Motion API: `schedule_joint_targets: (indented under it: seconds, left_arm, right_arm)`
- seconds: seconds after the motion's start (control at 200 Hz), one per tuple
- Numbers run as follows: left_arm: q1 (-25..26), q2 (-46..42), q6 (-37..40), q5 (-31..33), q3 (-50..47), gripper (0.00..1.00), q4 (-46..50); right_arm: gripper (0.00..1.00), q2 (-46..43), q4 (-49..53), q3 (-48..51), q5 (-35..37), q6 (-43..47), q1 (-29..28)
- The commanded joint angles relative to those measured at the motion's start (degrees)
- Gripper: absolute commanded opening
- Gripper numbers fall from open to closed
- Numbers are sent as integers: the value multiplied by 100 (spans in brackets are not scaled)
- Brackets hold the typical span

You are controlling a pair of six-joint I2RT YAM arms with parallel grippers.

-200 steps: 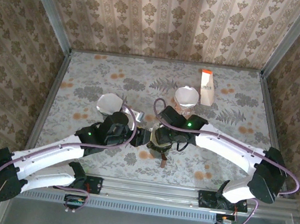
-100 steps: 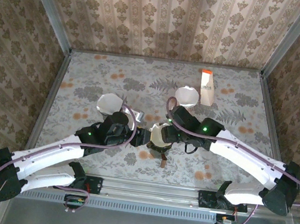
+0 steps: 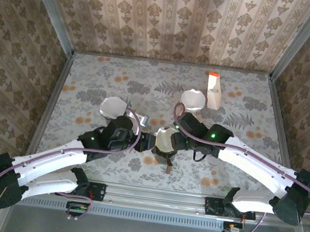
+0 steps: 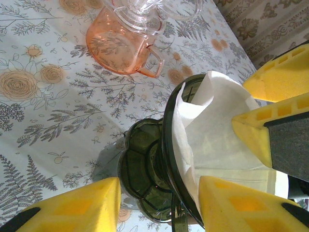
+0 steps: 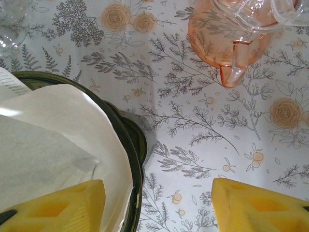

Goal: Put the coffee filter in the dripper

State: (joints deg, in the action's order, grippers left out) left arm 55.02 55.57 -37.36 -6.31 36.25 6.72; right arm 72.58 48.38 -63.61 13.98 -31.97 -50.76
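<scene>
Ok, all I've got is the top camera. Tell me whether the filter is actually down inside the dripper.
Observer: Yes. From the left wrist, the white filter sits inside the rim of the dark green dripper, one edge standing above it.
Operator: Tell me what the right hand is doing.
Observer: The right hand is open, one yellow finger over the filter and the other out over the tablecloth.
Operator: Now the left hand.
Observer: The left hand has its fingers apart at the dripper's rim, gripping nothing as far as I can tell.
</scene>
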Motion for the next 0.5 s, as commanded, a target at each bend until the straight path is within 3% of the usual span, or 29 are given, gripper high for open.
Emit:
schedule_joint_targets:
  seconds: [0.0, 0.495]
  left_arm:
    - [-1, 68, -50, -73, -68, 47, -66]
    - [-1, 75, -60, -81, -92, 48, -74]
  right_arm:
    - [64, -202, -39, -95, 89, 146, 23]
    - [68, 488, -328, -666, -167, 693, 171]
